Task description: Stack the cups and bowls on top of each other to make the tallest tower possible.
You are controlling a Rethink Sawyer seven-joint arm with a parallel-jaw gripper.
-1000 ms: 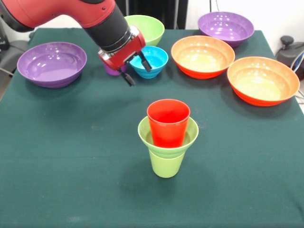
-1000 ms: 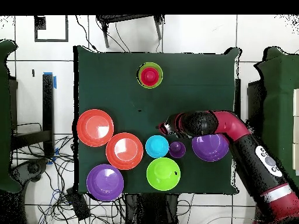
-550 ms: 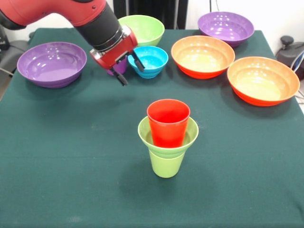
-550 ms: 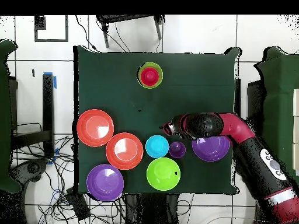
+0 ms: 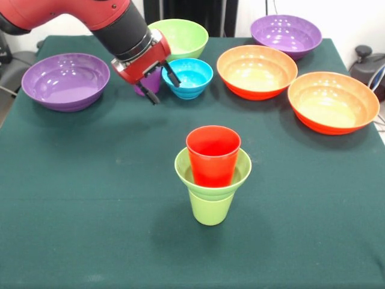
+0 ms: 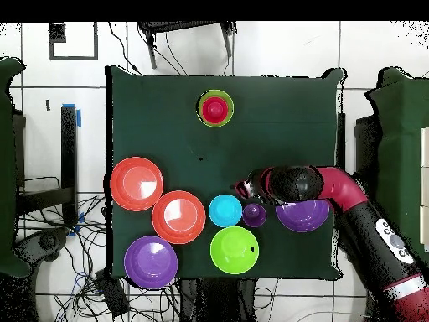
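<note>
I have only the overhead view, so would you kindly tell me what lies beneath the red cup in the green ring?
Observer: The red cup stands in a small lime-green bowl, and that bowl rests on the mouth of an upright lime-green cup, which is hidden from above.
Operator: Thank you. Are the fingers open or shut?
Observer: Open. The gripper points down at a slant with its fingers spread apart. From the front it partly hides the purple cup behind it.
</note>
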